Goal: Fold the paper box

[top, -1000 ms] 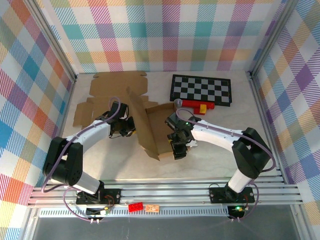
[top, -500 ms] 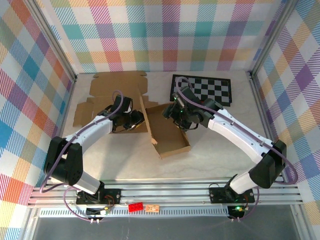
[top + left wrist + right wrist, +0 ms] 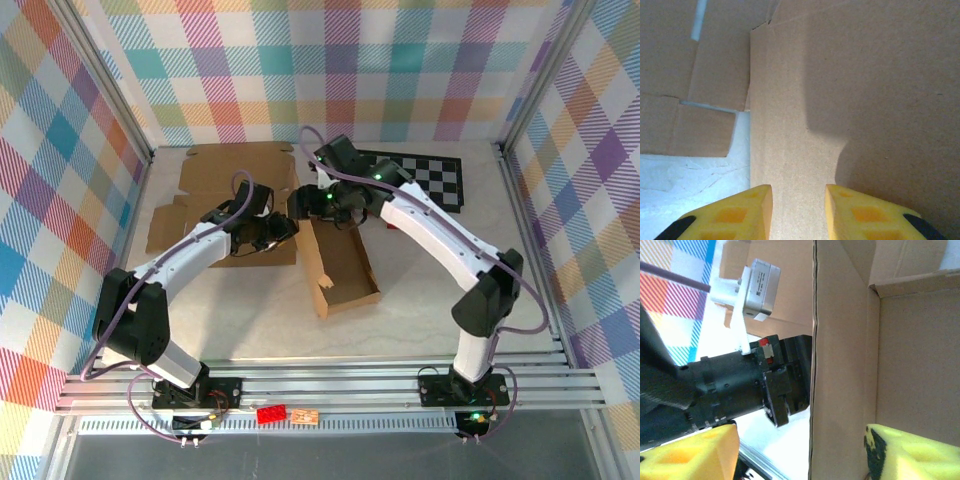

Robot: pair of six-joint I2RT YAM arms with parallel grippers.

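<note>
the paper box (image 3: 345,275) sits half-formed in the middle of the table (image 3: 420,320), just right of a flat cardboard sheet (image 3: 225,180), with its left wall standing. the right fingers (image 3: 690,452) are spread wide astride that wall's far end. the left fingers (image 3: 735,217) are narrowly apart against the wall's outer face, and i cannot tell whether they pinch anything.

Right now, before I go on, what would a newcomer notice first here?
The half-folded paper box at the centre draws the eye first. The left gripper and right gripper face each other across its raised left wall. Next comes the black-and-white checkerboard at the far right.
</note>
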